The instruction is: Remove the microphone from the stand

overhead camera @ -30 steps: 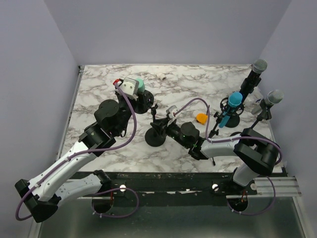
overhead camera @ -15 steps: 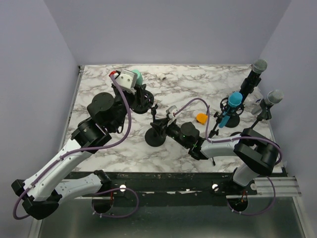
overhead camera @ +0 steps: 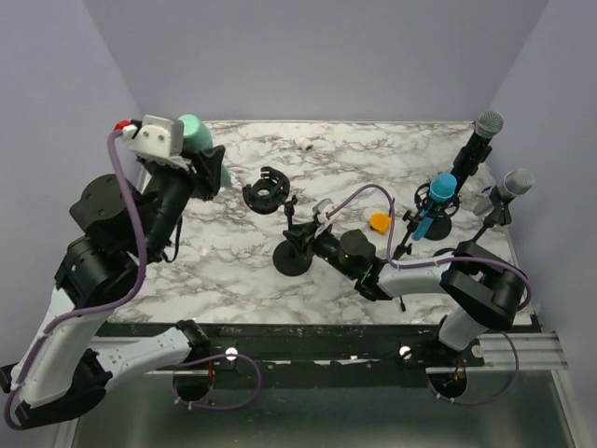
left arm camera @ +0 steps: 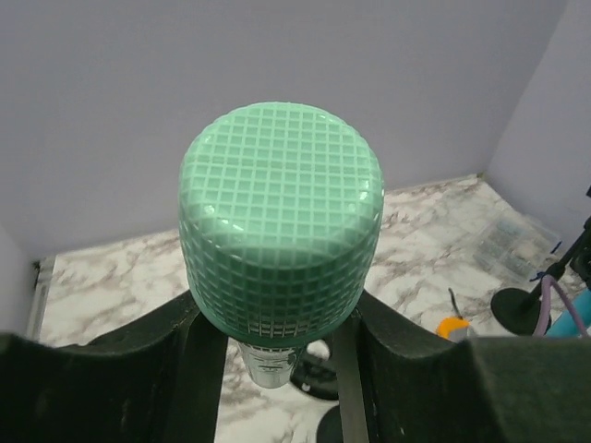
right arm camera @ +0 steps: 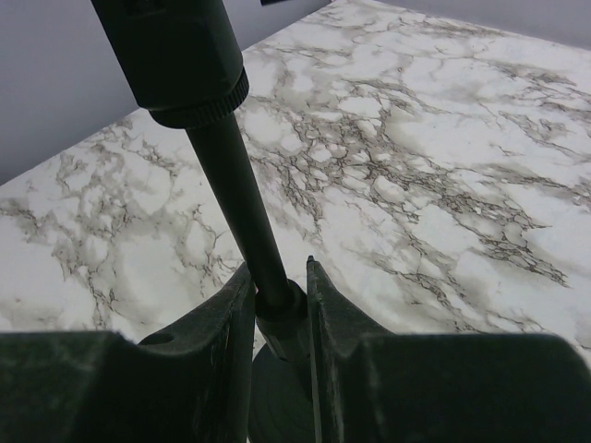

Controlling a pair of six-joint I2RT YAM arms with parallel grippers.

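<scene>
My left gripper (overhead camera: 207, 166) is shut on a microphone with a mint-green mesh head (overhead camera: 193, 127) and holds it raised high above the table's far left. In the left wrist view the head (left arm camera: 280, 221) fills the middle, with the silver neck (left arm camera: 270, 358) below it between my fingers (left arm camera: 199, 369). The black stand (overhead camera: 292, 250) with a round base and empty clip stands mid-table. My right gripper (overhead camera: 303, 241) is shut on the stand's pole (right arm camera: 242, 194) well above its base (right arm camera: 277, 397).
A black round shock mount (overhead camera: 266, 191) sits at the top of the stand. At the right stand a blue microphone (overhead camera: 438, 199) and two grey ones (overhead camera: 483, 135) (overhead camera: 508, 189). An orange piece (overhead camera: 380, 222) and a small white bit (overhead camera: 307, 145) lie on the marble table (overhead camera: 373, 159).
My left arm has lifted up and to the left with the green microphone, carrying it away from the black shock mount. The right arm and stand have not moved.
</scene>
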